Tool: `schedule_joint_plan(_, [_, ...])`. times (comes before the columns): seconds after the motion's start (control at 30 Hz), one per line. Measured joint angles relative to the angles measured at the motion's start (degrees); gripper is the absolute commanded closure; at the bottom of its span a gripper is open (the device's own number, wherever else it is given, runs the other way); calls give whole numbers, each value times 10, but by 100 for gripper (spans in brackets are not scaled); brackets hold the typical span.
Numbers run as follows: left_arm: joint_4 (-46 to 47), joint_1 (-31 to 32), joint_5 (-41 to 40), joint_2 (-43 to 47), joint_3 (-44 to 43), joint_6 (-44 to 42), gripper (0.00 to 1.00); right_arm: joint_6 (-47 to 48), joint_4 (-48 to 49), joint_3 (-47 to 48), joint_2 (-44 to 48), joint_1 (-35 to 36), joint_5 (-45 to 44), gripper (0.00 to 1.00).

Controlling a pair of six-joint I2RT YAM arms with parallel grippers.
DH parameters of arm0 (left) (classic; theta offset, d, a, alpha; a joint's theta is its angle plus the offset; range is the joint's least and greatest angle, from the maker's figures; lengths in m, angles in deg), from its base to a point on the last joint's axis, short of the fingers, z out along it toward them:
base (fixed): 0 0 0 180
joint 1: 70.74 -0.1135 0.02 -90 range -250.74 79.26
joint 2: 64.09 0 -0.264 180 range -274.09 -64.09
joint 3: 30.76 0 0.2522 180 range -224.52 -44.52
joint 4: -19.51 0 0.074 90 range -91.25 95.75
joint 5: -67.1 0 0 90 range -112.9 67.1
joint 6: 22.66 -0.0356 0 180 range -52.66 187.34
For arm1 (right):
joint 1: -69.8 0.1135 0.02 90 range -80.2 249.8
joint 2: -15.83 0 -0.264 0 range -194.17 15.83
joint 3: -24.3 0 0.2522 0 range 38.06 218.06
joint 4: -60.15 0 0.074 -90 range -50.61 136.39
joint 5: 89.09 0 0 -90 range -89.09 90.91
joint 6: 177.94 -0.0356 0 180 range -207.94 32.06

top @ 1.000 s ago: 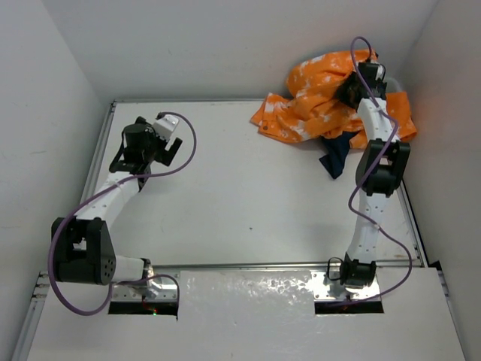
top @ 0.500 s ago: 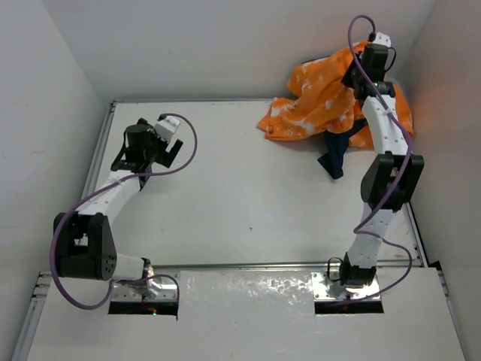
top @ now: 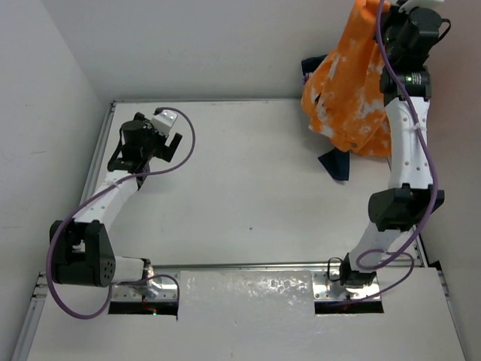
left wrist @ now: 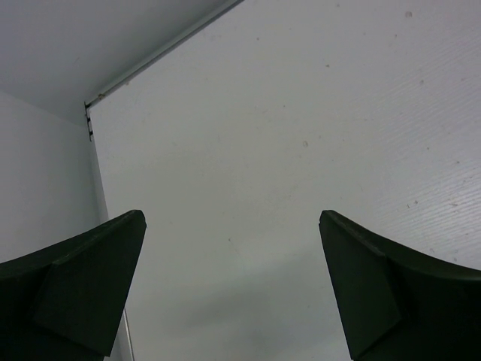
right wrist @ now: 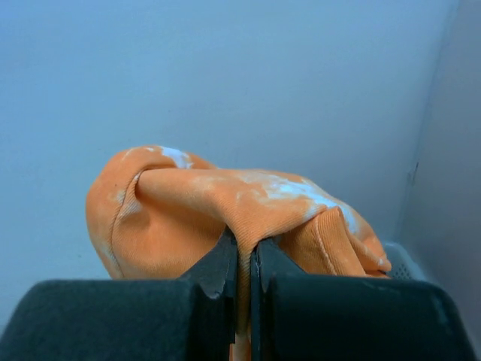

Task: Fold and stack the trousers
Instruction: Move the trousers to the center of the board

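Observation:
The orange trousers with white splotches hang in a bunch from my right gripper, lifted high at the back right corner; their lower end reaches the table. In the right wrist view my right gripper is shut on a fold of the orange cloth. My left gripper is open and empty over the left back part of the table; in the left wrist view only bare white table lies between its fingers.
A dark navy cloth lies on the table under the hanging trousers. White walls enclose the table at the back, left and right. A purple scrap shows behind the trousers.
My right gripper has risen steeply with the trousers, pulling them up off the heap into a hanging bunch. My left arm has barely moved.

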Motion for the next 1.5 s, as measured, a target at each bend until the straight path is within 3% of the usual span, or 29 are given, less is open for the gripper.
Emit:
schedule_joint_plan(0.23, [0,0,-13,45,0,4,0,-14,5,52,-81,17,28,100])
schedule_joint_plan(0.47, [5,-28,-15,65,1,89,0,-52,46,47,-57,106,78,100])
schedule_joint_plan(0.63, [4,-94,-28,47,-26,173,0,-82,125,75,-15,222,127,100])
schedule_joint_plan(0.83, [10,-100,-62,47,-47,229,0,-125,234,64,39,380,218,100])
schedule_joint_plan(1.0, [17,-134,-109,54,-69,254,0,-160,271,-86,103,375,236,100])
schedule_joint_plan(1.17, [17,-169,-165,81,-101,246,0,-174,218,-301,111,352,226,99])
schedule_joint_plan(1.23, [7,-170,-174,91,-118,239,0,-193,181,-389,94,320,232,87])
schedule_joint_plan(1.27, [1,-169,-171,96,-127,234,0,-200,160,-421,77,300,236,53])
schedule_joint_plan(1.3, [-9,-169,-163,98,-131,228,1,-204,142,-439,58,281,236,32])
schedule_joint_plan(1.37, [-22,-169,-130,107,-147,215,5,-181,78,-424,-6,244,242,2])
schedule_joint_plan(1.5, [-75,-169,-39,105,-152,177,17,-84,-87,-245,-153,211,212,1])
